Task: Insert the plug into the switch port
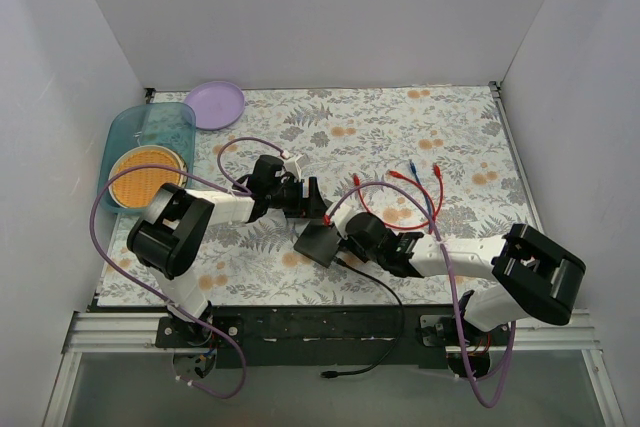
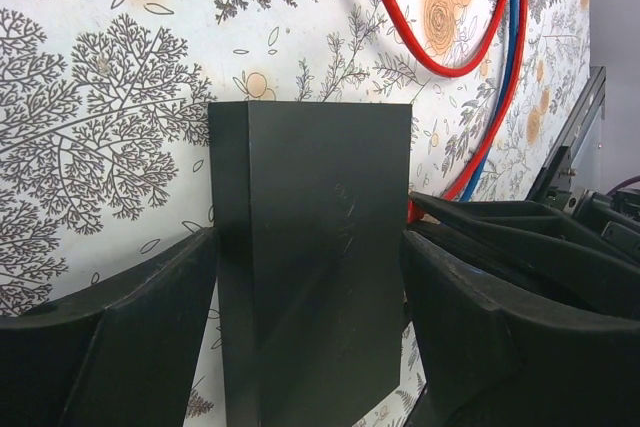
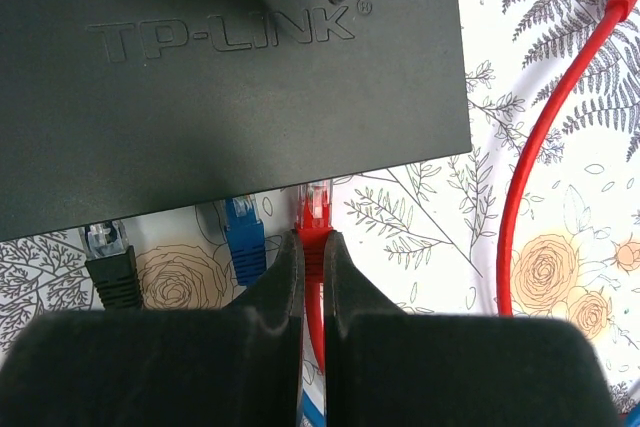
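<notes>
The switch (image 1: 318, 245) is a flat black box lying on the floral mat; its top reads TP-LINK in the right wrist view (image 3: 220, 77). My left gripper (image 1: 308, 209) straddles it, with a finger against each long side (image 2: 310, 347), but is not yet shut on it. My right gripper (image 1: 345, 237) is shut on the red plug (image 3: 317, 209); in the right wrist view its fingertips (image 3: 312, 247) pinch the boot. The plug's clear tip sits at the switch's port edge, partly under it. A blue plug (image 3: 243, 237) and a black plug (image 3: 112, 262) sit at neighbouring ports.
Red cable (image 1: 375, 209) and blue cable (image 1: 428, 202) loop on the mat right of the switch. A black cable (image 1: 385, 297) trails to the near edge. A purple plate (image 1: 214, 104) and a teal bin (image 1: 150, 137) holding an orange disc stand at the back left.
</notes>
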Controlling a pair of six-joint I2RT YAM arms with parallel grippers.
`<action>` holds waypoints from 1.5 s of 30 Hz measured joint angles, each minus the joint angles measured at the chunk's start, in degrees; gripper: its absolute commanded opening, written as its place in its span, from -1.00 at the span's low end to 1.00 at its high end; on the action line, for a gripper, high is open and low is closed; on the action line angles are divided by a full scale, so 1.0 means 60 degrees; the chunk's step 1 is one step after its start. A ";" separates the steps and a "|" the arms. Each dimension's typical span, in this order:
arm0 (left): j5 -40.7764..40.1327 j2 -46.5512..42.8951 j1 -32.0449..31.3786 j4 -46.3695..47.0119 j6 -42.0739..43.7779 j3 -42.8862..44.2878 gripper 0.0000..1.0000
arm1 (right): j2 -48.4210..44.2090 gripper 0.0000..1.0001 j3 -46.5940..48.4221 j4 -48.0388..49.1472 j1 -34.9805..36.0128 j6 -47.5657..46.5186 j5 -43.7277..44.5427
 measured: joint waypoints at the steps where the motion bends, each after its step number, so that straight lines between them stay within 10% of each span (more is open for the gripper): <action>1: 0.0000 0.0000 0.0000 0.0000 0.0011 -0.0004 0.39 | 0.0000 -0.97 0.0011 -0.0018 0.0000 -0.0011 -0.0004; 45: -0.1016 -0.0033 -0.0273 0.0095 0.0357 -0.0004 0.09 | 0.0302 -0.97 0.0299 0.0186 -0.0127 -0.0379 -0.0233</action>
